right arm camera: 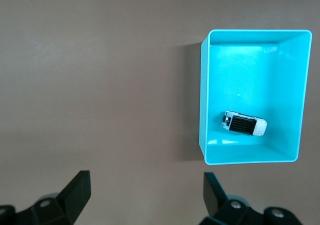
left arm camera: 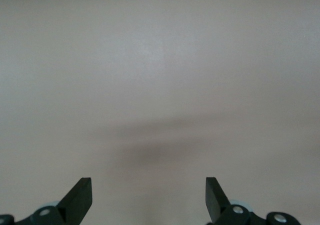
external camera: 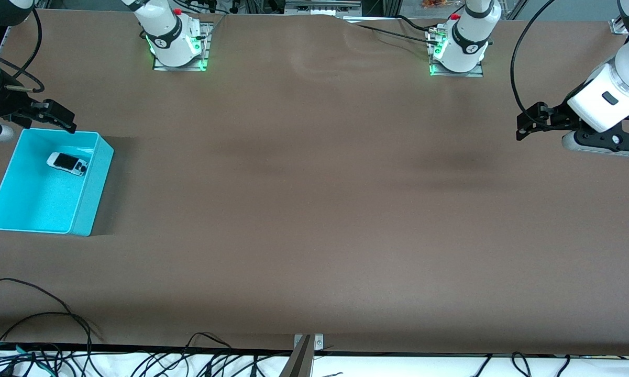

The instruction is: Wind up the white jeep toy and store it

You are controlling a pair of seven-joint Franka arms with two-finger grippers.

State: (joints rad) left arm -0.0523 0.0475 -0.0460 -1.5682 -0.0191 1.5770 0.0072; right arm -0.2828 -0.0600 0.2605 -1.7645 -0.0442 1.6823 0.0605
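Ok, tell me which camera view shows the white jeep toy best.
The right wrist view: it looks straight down on the white jeep toy lying inside the cyan bin, with its black roof plain. The front view shows the toy smaller, in the part of the bin farther from the camera. The left wrist view shows only bare table.

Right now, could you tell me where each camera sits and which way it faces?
Front view: high across the table, facing both bases; right hand by the rectangular cyan plastic bin, left hand waiting open.
Left wrist view: looks down on bare brown table; own fingertips show.
Right wrist view: looks down past open fingertips.
Front and right wrist views share the bin holding the small white jeep toy.
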